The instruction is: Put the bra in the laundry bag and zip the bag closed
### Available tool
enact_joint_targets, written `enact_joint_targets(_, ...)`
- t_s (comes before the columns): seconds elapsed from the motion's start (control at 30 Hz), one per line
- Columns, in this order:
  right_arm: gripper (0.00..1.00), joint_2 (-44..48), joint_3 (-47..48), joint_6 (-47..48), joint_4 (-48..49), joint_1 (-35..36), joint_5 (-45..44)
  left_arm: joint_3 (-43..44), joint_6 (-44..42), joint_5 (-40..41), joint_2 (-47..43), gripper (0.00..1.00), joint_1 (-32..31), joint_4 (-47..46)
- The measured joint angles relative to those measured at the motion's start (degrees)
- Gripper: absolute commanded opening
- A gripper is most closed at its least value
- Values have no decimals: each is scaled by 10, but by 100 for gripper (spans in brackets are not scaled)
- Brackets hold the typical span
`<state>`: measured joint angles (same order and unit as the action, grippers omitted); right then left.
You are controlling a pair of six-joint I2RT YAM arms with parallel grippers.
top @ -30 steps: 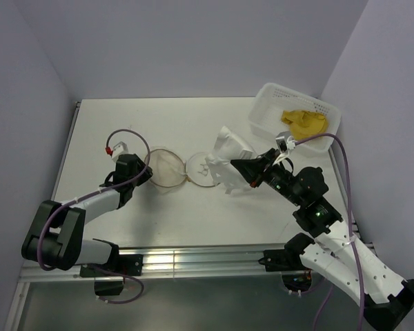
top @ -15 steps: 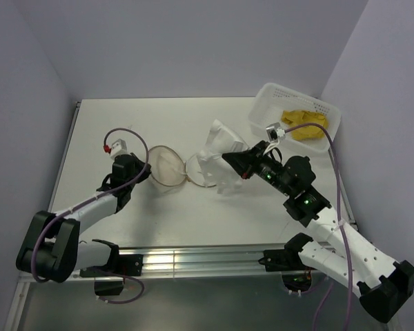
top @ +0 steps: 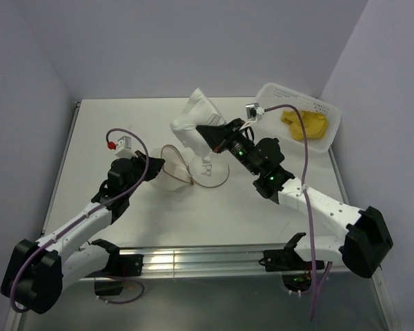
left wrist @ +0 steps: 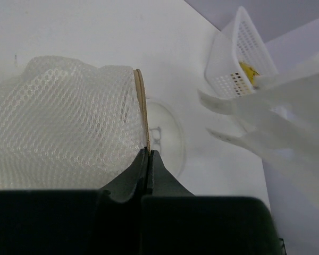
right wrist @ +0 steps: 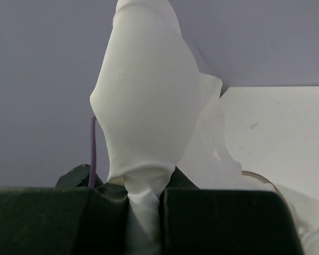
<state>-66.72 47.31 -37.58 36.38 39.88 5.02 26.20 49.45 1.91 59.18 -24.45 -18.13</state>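
Left fingers (left wrist: 148, 159) pinch the bag (left wrist: 69, 122) rim, the mesh body ahead-left of them on the surface (top: 124, 124). Right fingers (right wrist: 144, 197) clamp the white bra (right wrist: 143, 90), held up above them. A yellow cloth lies in the basket (top: 276, 93), well right of both, ungrasped. Judgement: bagging and zipping both left.

The left pincer (top: 149, 167) grips the left rim of the laundry bag (top: 170, 169) on the worktop (top: 124, 124), its round lid (top: 214, 169) flat at the bag's right. Behind the bag, the right pincer (top: 202, 131) holds the white bra (top: 192, 114) aloft. Far right of the bag, a yellow cloth lies in a basket (top: 274, 90).
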Motion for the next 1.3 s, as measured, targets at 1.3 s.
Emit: enact_joint_targets(1.3,0,-360,10,-53,0,98,82,-45,5,-15,-26,0,-5,-46)
